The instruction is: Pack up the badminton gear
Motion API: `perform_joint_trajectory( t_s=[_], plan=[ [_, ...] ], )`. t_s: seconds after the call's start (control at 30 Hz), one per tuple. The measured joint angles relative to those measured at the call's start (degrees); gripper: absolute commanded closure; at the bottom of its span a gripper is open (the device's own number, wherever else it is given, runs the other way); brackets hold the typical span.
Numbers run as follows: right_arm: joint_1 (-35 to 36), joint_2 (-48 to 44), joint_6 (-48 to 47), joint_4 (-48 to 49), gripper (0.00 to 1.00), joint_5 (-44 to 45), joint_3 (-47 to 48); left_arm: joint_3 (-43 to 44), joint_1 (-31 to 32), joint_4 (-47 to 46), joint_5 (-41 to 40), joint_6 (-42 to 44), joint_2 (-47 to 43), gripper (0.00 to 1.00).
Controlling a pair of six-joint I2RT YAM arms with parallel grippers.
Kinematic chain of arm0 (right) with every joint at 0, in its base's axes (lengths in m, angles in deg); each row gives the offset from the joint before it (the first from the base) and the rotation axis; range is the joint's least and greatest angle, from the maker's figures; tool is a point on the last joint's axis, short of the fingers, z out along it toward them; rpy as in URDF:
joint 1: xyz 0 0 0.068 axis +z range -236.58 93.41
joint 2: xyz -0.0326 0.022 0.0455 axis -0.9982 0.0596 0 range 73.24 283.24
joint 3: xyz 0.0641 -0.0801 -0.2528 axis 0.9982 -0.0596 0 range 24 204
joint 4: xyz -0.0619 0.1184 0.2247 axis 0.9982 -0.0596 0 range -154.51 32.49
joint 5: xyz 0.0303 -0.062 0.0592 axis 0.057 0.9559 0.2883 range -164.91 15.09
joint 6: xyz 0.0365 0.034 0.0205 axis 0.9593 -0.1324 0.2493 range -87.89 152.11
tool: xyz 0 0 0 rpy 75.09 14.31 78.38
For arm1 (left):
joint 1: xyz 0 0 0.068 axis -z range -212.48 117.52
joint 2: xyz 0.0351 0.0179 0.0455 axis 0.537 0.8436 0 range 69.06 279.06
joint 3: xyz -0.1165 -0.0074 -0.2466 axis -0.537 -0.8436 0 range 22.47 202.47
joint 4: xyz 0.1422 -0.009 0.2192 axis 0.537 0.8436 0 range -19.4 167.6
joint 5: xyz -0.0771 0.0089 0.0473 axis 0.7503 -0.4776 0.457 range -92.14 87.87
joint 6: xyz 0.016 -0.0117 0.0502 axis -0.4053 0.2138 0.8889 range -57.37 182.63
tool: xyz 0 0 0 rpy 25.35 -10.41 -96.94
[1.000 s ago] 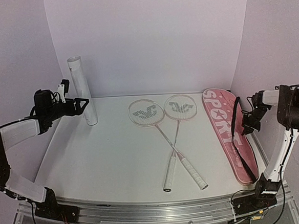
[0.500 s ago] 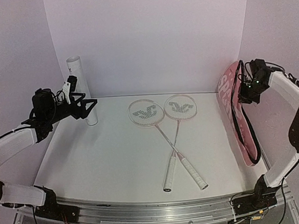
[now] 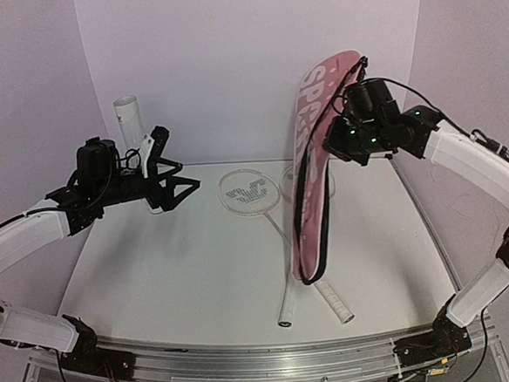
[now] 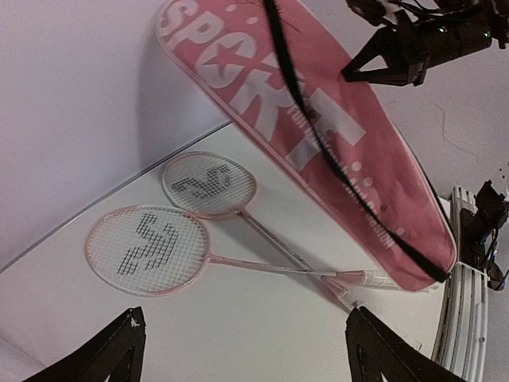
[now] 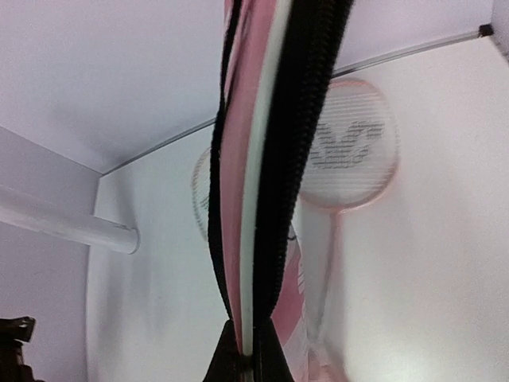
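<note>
At the upper right of the overhead view, my right fingers are clamped on the zippered edge of the pink racket bag, which hangs nearly upright above the desk. At left, my left fingers stand wide apart, holding nothing, just in front of the white tube. Both rackets lie crossed at centre, one partly behind the bag.

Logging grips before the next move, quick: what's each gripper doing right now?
Left gripper: open, holding nothing.
Right gripper: shut on the pink bag.
</note>
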Motion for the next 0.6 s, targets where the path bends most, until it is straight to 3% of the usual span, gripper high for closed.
perform_joint_trajectory(
  t_s=[0.13, 0.27, 0.43, 0.6],
  plan=[
    [8.02, 8.44, 6.58, 6.72, 1.00, 3.41, 2.02, 2.40, 4.13, 2.18, 0.11, 0.46, 2.04, 0.01],
    [13.03, 17.91, 12.24, 10.26, 1.00, 4.30, 5.69, 3.53, 8.34, 4.28, -0.86, 1.94, 4.77, 0.00],
    [14.98, 24.40, 18.90, 11.88, 1.00, 3.64, 8.83, 3.63, 13.18, 5.64, -5.12, 7.34, 9.02, 0.00],
    [15.12, 26.58, 22.77, 13.33, 1.00, 2.99, 10.89, 3.63, 13.55, 5.40, -9.75, 12.73, 14.05, 0.03]
  ],
)
